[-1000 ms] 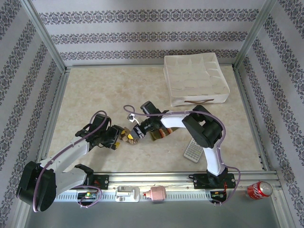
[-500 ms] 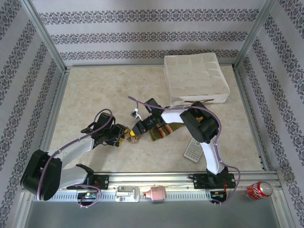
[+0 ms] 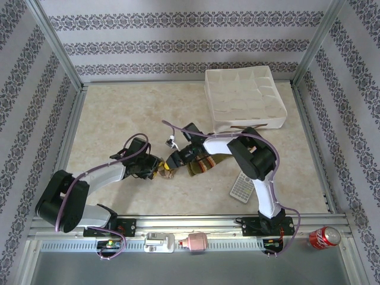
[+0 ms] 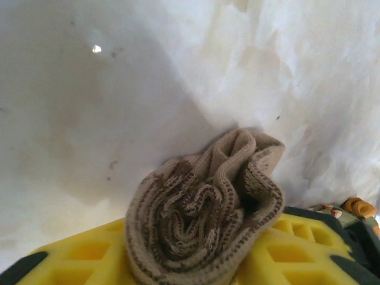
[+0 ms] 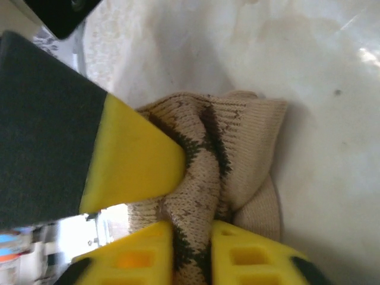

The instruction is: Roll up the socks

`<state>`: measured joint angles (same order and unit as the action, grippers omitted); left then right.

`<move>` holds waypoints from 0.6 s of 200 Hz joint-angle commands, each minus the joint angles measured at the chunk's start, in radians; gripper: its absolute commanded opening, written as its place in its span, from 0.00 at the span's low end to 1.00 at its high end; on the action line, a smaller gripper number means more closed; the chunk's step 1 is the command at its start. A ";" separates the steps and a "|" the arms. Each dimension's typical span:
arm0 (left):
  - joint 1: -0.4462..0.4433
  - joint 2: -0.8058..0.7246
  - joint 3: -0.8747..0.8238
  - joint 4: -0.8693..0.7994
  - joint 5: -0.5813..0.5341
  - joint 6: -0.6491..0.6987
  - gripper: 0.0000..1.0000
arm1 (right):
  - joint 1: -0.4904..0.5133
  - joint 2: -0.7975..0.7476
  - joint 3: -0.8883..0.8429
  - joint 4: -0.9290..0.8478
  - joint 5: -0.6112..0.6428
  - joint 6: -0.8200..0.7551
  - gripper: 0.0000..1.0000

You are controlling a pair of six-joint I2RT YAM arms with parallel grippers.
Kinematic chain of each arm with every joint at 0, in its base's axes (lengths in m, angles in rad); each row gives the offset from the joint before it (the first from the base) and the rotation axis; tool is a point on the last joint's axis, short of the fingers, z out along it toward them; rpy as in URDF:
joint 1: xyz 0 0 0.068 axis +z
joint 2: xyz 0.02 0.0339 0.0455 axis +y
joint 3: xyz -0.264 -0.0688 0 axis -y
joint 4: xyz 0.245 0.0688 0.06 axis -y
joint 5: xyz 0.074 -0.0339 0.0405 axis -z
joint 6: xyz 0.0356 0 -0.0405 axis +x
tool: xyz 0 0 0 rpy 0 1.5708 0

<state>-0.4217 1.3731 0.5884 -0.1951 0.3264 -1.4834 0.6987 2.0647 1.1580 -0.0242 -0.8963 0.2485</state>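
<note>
Your left tool (image 3: 155,171) sits low on the beige marbled table (image 3: 113,119), just left of centre, arm stretched in from the near-left corner. Its wrist view shows the tool closed to a middling gap on the brown-and-tan argyle knit sock (image 4: 202,214). The sock is wound into a loose roll, its spiral end facing the lens and a yellow pad hard against each flank.

Your right tool (image 3: 171,162) meets it from the right, tip to tip. In the right wrist view its jaws stand narrow, and a fold of the same sock is pinched between the two yellow pads (image 5: 139,255). The roll rests on the table between the two tools.

Just right of that tool lies the olive green sock with orange bands (image 3: 205,163), flat and partly under the right arm. A pale grey calculator (image 3: 240,187) lies nearer the front, right of centre. A white fabric divided box (image 3: 243,98) sits at the far right, tilted. A red drinks can (image 3: 323,237) lies off the table by the front rail.
</note>
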 commanded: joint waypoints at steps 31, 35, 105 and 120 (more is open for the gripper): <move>-0.014 0.061 0.019 -0.296 -0.025 0.032 0.36 | 0.139 -0.380 -0.368 0.312 0.546 -0.336 0.54; -0.014 0.063 0.022 -0.298 -0.027 0.032 0.36 | 0.150 -0.403 -0.397 0.348 0.570 -0.358 0.57; -0.011 0.117 0.061 -0.279 -0.002 0.048 0.38 | 0.369 -0.393 -0.382 0.336 0.950 -0.693 0.63; -0.007 0.125 0.065 -0.277 0.004 0.054 0.38 | 0.390 -0.354 -0.348 0.323 0.976 -0.741 0.62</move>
<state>-0.4301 1.4387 0.6838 -0.3271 0.3485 -1.4578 1.0542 1.6497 0.7536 0.2893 -0.0734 -0.3332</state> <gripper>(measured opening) 0.380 0.627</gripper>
